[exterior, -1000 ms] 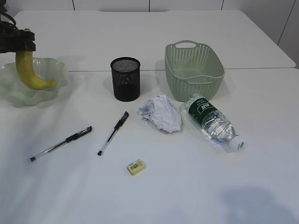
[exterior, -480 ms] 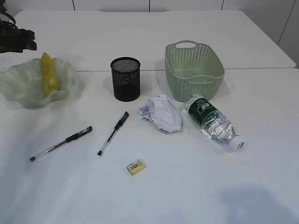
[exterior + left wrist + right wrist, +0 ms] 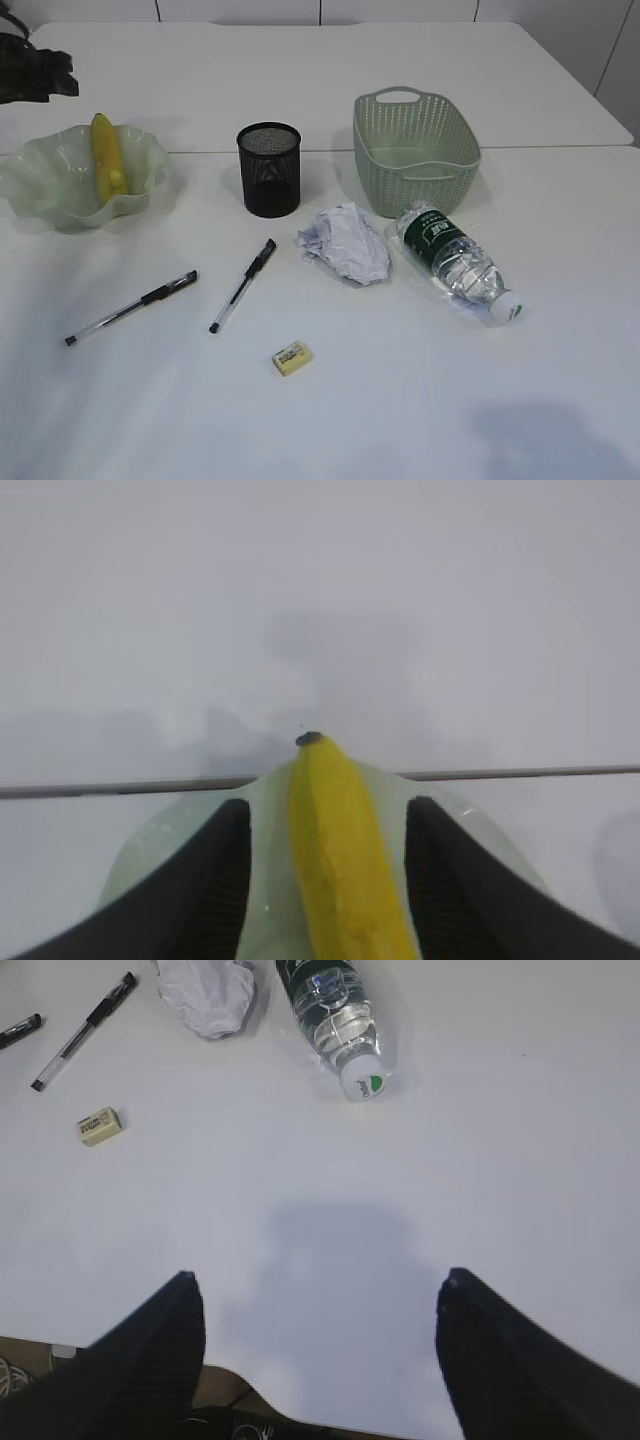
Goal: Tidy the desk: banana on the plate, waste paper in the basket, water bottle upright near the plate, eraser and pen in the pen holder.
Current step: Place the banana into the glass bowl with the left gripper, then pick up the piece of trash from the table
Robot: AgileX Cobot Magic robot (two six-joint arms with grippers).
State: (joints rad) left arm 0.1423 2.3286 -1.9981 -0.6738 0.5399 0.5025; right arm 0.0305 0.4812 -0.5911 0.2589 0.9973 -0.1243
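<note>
The yellow banana (image 3: 106, 155) lies in the pale green plate (image 3: 40, 185) at the far left. My left gripper (image 3: 62, 78) hovers above and behind it, open; in the left wrist view its fingers stand clear on either side of the banana (image 3: 345, 870). The crumpled waste paper (image 3: 345, 243) and the water bottle (image 3: 452, 262), lying on its side, sit in front of the basket (image 3: 415, 150). Two pens (image 3: 243, 284) (image 3: 132, 307) and the eraser (image 3: 291, 357) lie in front of the black pen holder (image 3: 268, 170). My right gripper (image 3: 320, 1277) is open over the desk's near edge.
A seam (image 3: 200, 152) crosses the white desk behind the pen holder. The right wrist view shows the bottle's white cap (image 3: 362, 1080) pointing toward the near edge, with bare desk between it and my fingers.
The left gripper let go of the banana, which dropped from hanging upright to lying in the plate. The plate shifted slightly right. The gripper rose a little.
</note>
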